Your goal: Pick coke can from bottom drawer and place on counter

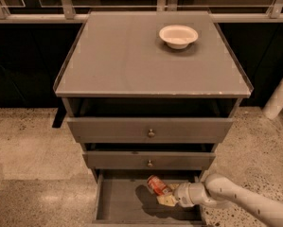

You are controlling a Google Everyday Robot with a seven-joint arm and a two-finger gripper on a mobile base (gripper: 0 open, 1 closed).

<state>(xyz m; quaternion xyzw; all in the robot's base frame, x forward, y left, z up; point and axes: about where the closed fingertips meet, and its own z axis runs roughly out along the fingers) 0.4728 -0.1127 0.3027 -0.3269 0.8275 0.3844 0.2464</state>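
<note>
Jaws: they are clenched on the can's near end.

Your gripper (168,194) sits low inside the bottom drawer (119,200), in its right half, pointing left. The coke can (157,184) is held between the jaws at the gripper's tip. The can is red-orange and tilted, its far end leaning up and to the left. It sits near the middle of the drawer's width, close under the front of the drawer above. A dark shadow spreads over the drawer floor beneath the can and gripper.

The arm (235,197) is pale with rounded segments. It comes in from the lower right corner and crosses the drawer's right side.

The bottom drawer is pulled out, and its grey floor shows bare on the left half. Above it the middle drawer (179,161) and the top drawer (108,129) each stand slightly out with a dark gap over the front. Each carries a small round knob at centre.

The bench (122,56) is a flat grey top with thin raised edges along the sides. A pale bowl (178,35) stands upright on it toward the back right, well apart from the can.

Surroundings: a speckled stone floor (32,150) and a white post (280,98) at the right edge.
</note>
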